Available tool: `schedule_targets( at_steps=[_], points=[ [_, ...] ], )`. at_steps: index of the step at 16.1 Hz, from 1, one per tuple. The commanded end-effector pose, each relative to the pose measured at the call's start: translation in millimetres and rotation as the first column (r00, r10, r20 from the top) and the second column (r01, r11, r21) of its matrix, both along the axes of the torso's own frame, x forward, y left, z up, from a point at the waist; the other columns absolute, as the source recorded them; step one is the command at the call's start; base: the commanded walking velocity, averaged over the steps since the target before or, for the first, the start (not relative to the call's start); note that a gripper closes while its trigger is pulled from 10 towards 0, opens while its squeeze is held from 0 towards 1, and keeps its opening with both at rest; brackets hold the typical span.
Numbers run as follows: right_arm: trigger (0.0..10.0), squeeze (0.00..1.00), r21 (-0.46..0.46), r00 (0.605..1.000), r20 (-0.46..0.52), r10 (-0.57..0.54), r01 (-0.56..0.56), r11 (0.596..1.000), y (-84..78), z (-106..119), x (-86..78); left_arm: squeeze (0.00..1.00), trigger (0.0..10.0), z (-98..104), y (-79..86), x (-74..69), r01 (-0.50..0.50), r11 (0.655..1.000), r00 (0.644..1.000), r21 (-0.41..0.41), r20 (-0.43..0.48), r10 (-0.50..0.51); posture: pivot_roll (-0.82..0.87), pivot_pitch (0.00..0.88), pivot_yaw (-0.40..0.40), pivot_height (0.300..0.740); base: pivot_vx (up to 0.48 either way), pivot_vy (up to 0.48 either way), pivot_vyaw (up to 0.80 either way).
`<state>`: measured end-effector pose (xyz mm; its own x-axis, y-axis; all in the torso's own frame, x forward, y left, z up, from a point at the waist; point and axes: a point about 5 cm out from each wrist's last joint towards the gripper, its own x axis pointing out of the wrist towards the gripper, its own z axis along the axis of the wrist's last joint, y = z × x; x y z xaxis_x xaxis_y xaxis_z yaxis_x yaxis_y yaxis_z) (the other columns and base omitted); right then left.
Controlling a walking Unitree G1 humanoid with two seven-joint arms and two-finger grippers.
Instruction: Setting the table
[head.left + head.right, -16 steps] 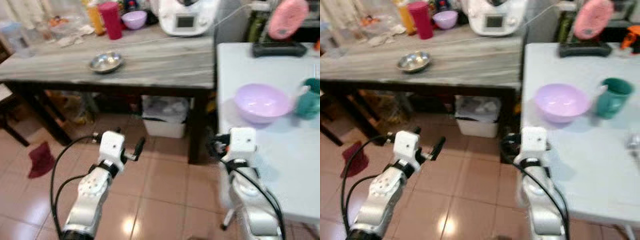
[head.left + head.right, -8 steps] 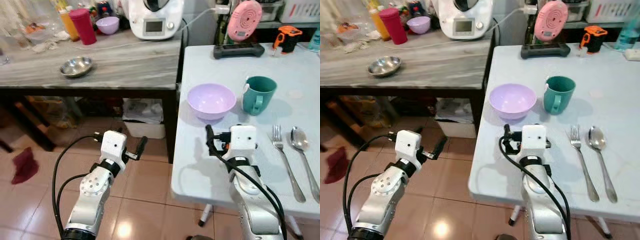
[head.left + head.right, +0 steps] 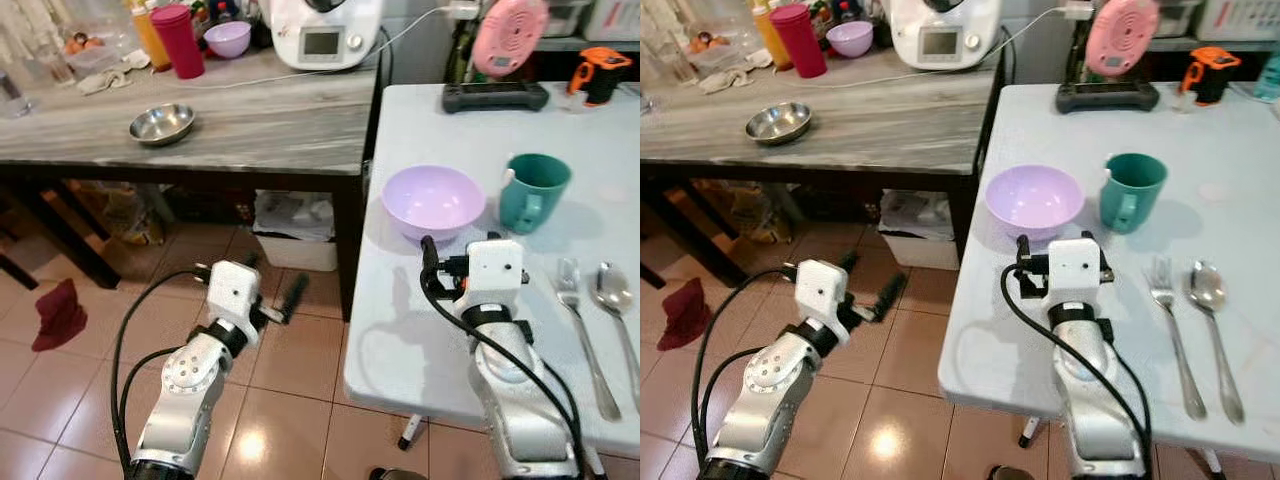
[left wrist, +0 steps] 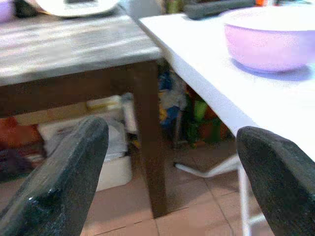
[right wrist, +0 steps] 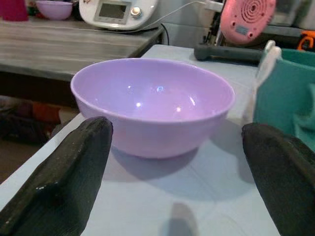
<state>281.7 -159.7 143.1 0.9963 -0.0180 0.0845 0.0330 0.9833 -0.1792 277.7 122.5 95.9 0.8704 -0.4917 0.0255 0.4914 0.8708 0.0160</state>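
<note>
The right gripper point(image 5: 172, 162) hovers low over the white table point(image 3: 1240, 200), just short of the lilac bowl point(image 3: 1034, 198), its two black fingers point(image 5: 69, 177) spread wide with nothing between them. In the right wrist view the bowl sits squarely between the fingertips and a little beyond them, not touching either.

Beside the bowl, to its right, stands a teal mug point(image 3: 1132, 190), upright, with its handle turned toward the robot. Further right on the table lie a fork point(image 3: 1173, 335) and a spoon point(image 3: 1215, 335), side by side and pointing away from the robot (the spoon is the outer one). At the far edge of the table sit a pink round device point(image 3: 1124, 37) on a black base and a small orange object point(image 3: 1211, 73).

The left gripper point(image 3: 270, 300) hangs over the tiled floor point(image 3: 300, 360), off the table's left edge, also open and empty; its wrist view looks under the wooden table point(image 3: 260, 125) at a dark leg point(image 4: 147, 132).

On the wooden table rest a steel dish point(image 3: 161, 123), a red cup point(image 3: 183, 40), a second lilac bowl point(image 3: 228, 37) and a white appliance point(image 3: 325, 30). A white box point(image 3: 292, 228) sits beneath it, and a red cloth point(image 3: 58, 313) lies on the floor.
</note>
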Motion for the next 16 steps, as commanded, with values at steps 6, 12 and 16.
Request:
schedule_targets(
  at_steps=[6,12,16],
  points=[
    [10.0,0.0,-0.222,0.976,0.002,0.219,-0.213,0.951,19.7,19.7,7.7,0.0,10.0,-5.7,-1.8,-12.9,0.142,0.99,0.988,-0.023,-0.065,-0.143,-0.24,0.141,0.104,0.74,0.0,0.0,0.0],
    [10.0,0.0,-0.383,0.954,-0.093,0.285,-0.299,0.874,15.2,34.7,25.1,0.0,10.0,-6.0,-9.6,-22.5,0.239,0.968,0.965,-0.076,-0.089,-0.245,-0.24,0.149,0.092,0.74,0.0,0.0,0.0],
    [10.0,0.0,-0.467,0.951,-0.151,0.271,-0.31,0.828,-2.5,44.6,45.9,0.0,10.0,1.4,-8.0,-20.8,0.267,0.961,0.96,-0.077,-0.068,-0.272,-0.25,0.168,0.085,0.74,0.0,0.0,0.0]
  ],
)
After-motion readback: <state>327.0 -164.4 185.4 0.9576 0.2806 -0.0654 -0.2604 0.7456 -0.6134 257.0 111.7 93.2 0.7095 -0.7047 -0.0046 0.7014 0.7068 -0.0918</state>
